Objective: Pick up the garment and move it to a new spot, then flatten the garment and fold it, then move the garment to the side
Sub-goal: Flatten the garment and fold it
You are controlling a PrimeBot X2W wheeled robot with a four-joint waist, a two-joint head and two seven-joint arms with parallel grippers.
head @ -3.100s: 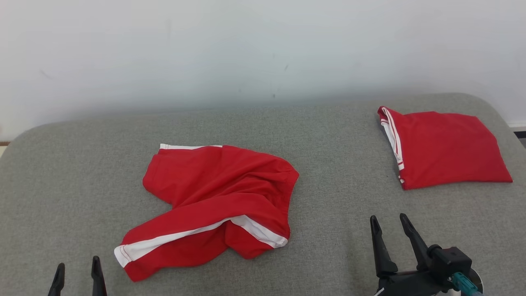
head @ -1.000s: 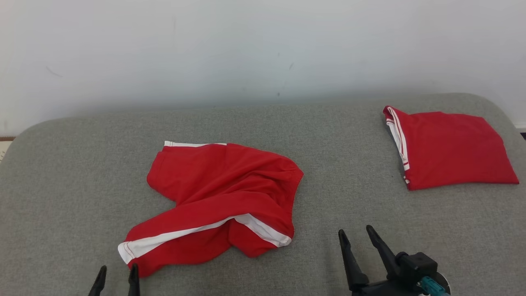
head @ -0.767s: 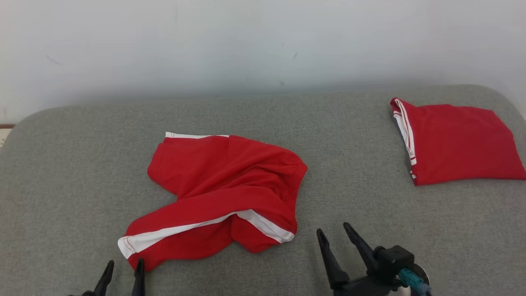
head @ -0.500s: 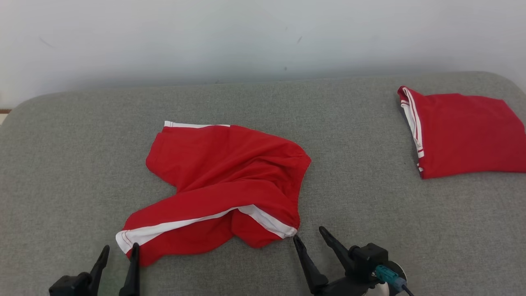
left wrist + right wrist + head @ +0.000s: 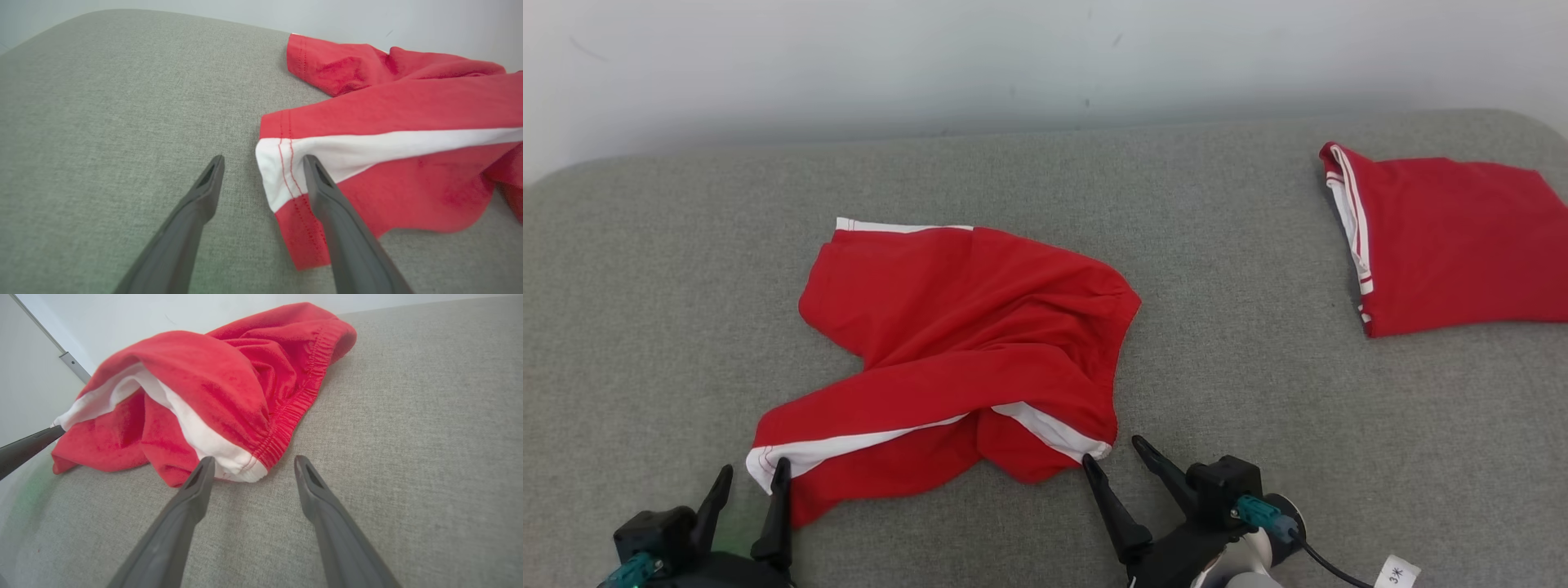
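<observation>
**On the grey pad: both grippers spread at the garment's near edge**

Across most of the head view we see a grey fabric-covered pad (image 5: 1258, 425), rounded at the far corners, w/ a pale wall (image 5: 849, 65) behind it.

Mid-pad, a bit left of centre, lies the red garment (image 5: 964, 327). It is crumpled and unfolded, w/ a white stripe (image 5: 849, 445) running along its near fold and a thin white edge at the far left corner. The right wrist view shows a gathered elastic hem on its right side.

At the far right of the pad, well apart from it, is a 2nd red piece (image 5: 1454, 237). This one is folded flat, w/ white trim along its left edge.

The left gripper (image 5: 754, 467) is at bottom left w/ jaws spread. In the left wrist view the stripe's white corner sits between the two fingers, and the inner finger overlaps the cloth. We can't tell if it touches.

The right gripper (image 5: 1112, 449) is at bottom centre-right, jaws also spread and nothing held. Its fingertips sit just beside the garment's near right corner, where the white band ends at the hem. The right wrist view puts that corner just ahead of the gap.

Smallest: a teal connector (image 5: 1252, 511) on the right wrist, and a white tag (image 5: 1396, 572) at the bottom edge.
</observation>
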